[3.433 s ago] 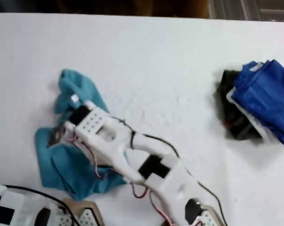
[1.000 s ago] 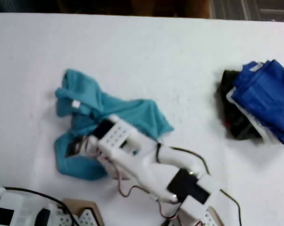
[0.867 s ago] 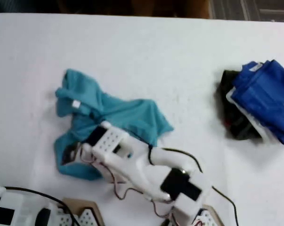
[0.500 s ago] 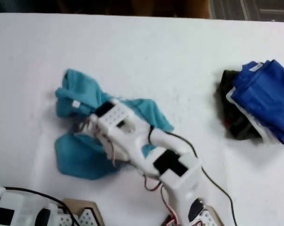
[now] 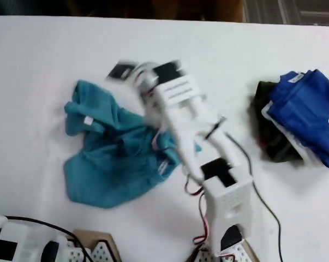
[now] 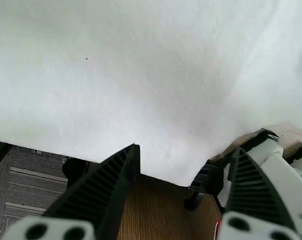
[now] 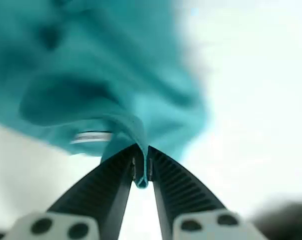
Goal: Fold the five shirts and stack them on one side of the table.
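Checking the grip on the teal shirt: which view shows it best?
Right wrist view: the right gripper is shut on a fold of the teal shirt. The high view shows the shirt crumpled on the table. The left wrist view faces the table edge.

I'd call this a robot test room: a plain white table [image 5: 44, 43], a loose black cable [image 5: 36, 220], wood floor [image 6: 156, 210] and grey carpet [image 6: 20, 185] beneath.
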